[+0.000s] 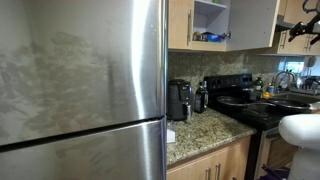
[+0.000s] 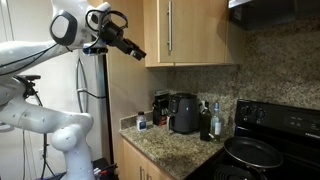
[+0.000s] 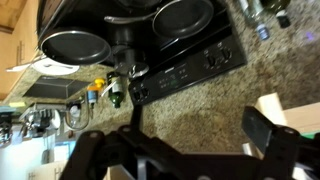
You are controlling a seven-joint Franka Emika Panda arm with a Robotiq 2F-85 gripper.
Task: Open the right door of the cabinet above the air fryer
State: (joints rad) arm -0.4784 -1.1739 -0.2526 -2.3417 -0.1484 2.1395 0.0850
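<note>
1. One claw (image 2: 135,50) hangs at the left in an exterior view, carried by the white arm (image 2: 35,115) at cabinet height. Its fingers are spread and grasp nothing (in the wrist view the claw (image 3: 175,150) shows the same wide gap, with only granite beneath).
2. Just to its right is the right door (image 2: 195,30), which shows its wooden front. The slim silver handle (image 2: 168,28) runs along the door's left edge, near the claw but apart from it.
3. One exterior view shows the cabinet (image 1: 210,15) standing open, with a white interior and small items on a shelf. The left door (image 1: 180,22) is shut, and the right door (image 1: 255,22) is angled outward to the right of the opening.
4. Below the cabinet, the air fryer (image 1: 178,100) sits at the back edge of the granite surface (image 1: 200,128), near its left end beside the steel fridge (image 1: 80,90). It also shows in the exterior view with the arm (squat and black).
5. Beyond the surface's right edge stands the black stove (image 2: 285,125), with a dark pan (image 2: 252,152) on it.
</note>
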